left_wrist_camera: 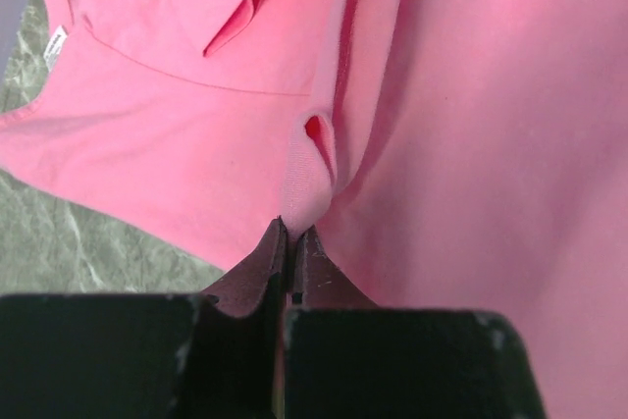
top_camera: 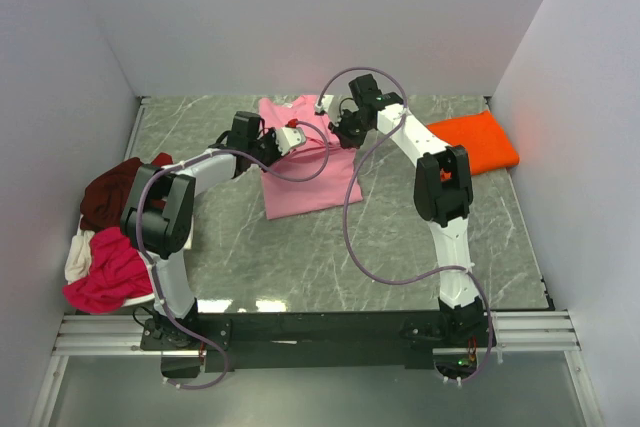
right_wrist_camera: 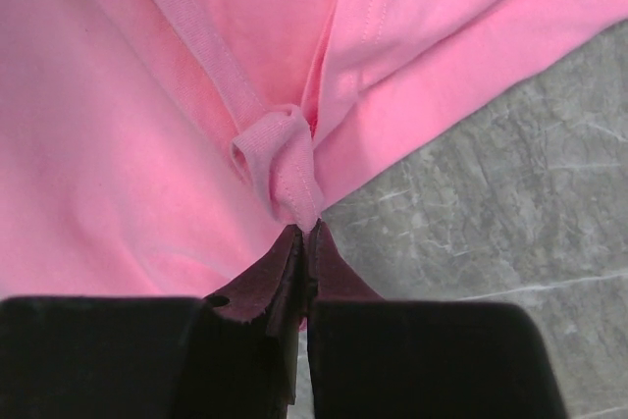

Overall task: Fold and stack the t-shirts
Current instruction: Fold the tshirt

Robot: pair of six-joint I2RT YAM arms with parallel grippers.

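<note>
A light pink t-shirt lies at the middle back of the marble table. My left gripper is shut on a pinch of its cloth over the shirt's left part. My right gripper is shut on a bunched fold with a hem strip near the shirt's right edge. The two grippers are close together above the shirt. A folded bright orange t-shirt rests at the back right. Dark maroon, magenta-red and cream t-shirts are heaped at the left edge.
White walls close in the table on the left, back and right. The grey marble tabletop shows in front of the pink shirt. A black rail with the arm bases runs along the near edge.
</note>
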